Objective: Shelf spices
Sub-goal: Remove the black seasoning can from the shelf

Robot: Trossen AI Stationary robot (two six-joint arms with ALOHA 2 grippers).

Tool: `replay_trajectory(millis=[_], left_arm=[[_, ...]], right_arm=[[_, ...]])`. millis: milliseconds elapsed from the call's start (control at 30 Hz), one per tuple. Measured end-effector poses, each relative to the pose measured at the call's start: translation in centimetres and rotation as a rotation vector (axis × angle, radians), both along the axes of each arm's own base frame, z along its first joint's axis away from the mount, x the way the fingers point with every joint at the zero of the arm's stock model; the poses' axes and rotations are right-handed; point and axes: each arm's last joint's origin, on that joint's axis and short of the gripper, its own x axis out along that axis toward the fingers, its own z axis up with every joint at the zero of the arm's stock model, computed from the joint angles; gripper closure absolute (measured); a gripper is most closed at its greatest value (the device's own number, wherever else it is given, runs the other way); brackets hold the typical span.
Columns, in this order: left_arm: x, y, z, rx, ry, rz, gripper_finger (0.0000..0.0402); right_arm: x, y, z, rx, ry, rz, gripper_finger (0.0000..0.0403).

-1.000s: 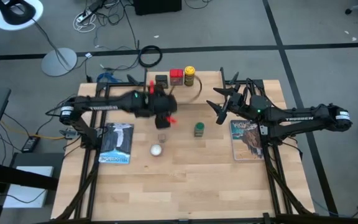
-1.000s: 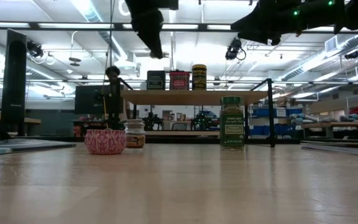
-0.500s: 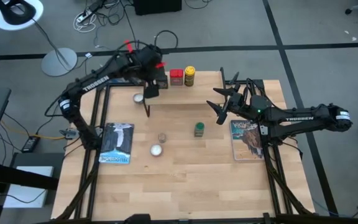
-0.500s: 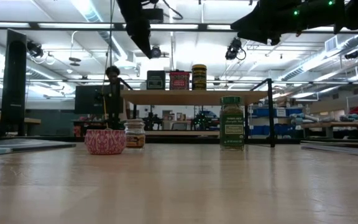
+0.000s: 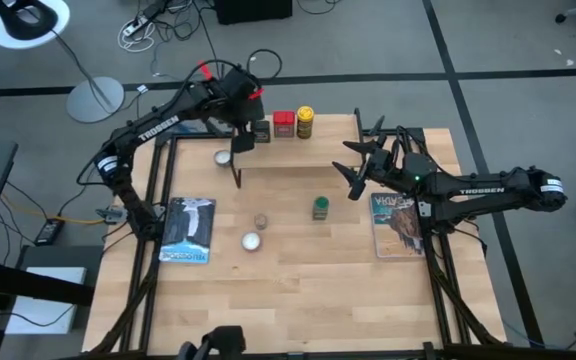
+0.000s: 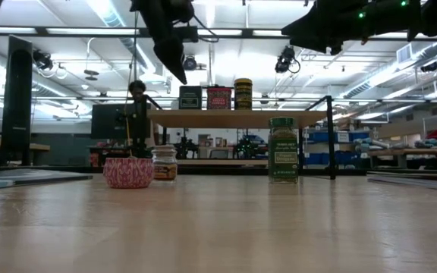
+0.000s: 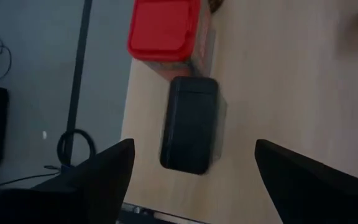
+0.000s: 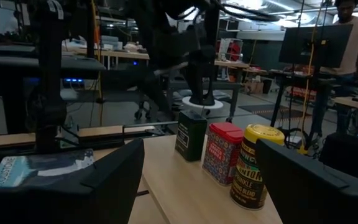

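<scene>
High view: left pincer (image 5: 240, 142) hangs just beside the black tin (image 5: 260, 130), empty; red tin (image 5: 284, 123) and yellow jar (image 5: 305, 122) line up on the shelf (image 5: 313, 152). Green-capped jar (image 5: 320, 207) and brownish jar (image 5: 261, 221) sit on the counter (image 5: 308, 280). Right pincer (image 5: 351, 167) waits, spread.

Left wrist view: fingers (image 7: 98, 177) wide apart above black tin (image 7: 189, 124).

Right wrist view: fingers (image 8: 309, 186) apart, facing the three containers.

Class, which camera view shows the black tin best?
The left wrist view: the black tin fills mid-frame, seen from above beside the red tin. The right wrist view shows its side; the high and low views show it small on the shelf.
</scene>
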Motion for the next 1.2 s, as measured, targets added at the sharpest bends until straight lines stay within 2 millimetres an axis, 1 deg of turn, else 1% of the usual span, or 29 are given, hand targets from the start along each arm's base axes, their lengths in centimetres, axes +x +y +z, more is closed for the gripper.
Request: replay_trajectory(millis=[167,333,433,500,633,733,800,1000,1100,1200], left_arm=[[0.9,1.1,-2.0,-0.038,0.05,0.009,0.0061],[1.9,1.7,-3.5,-0.062,0.063,-0.001,0.0065],[2.3,2.0,-4.3,-0.077,0.082,-0.002,0.0087],[2.3,2.0,-4.3,-0.076,0.081,-0.002,0.0114],[2.3,2.0,-3.9,-0.07,0.075,-0.005,0.0192],[2.3,2.0,-3.2,-0.055,0.059,-0.003,0.0254],[2.3,2.0,-2.7,-0.049,0.051,0.003,0.0283],[2.2,1.0,-0.5,-0.067,0.044,-0.003,0.0285],[2.0,-0.1,0.9,-0.113,0.053,-0.025,0.0285],[1.8,-1.7,2.5,-0.206,0.026,-0.048,0.0285]], right_arm=[[0.0,0.0,0.0,0.006,-0.005,0.007,0.0096],[0.0,0.0,0.0,0.007,-0.006,0.007,0.0096],[0.0,0.0,0.0,0.005,-0.004,0.007,0.0096],[0.0,0.0,0.0,0.005,-0.003,0.007,0.0096],[0.0,0.0,0.0,0.004,-0.003,0.007,0.0096],[0.0,0.0,0.0,0.002,-0.002,0.007,0.0096],[0.0,0.0,0.0,0.001,-0.001,0.007,0.0096],[0.0,0.0,0.0,0.002,-0.001,0.007,0.0096],[0.0,0.0,0.0,0.002,-0.002,0.007,0.0096],[0.0,0.0,0.0,0.002,-0.002,0.007,0.0096]])
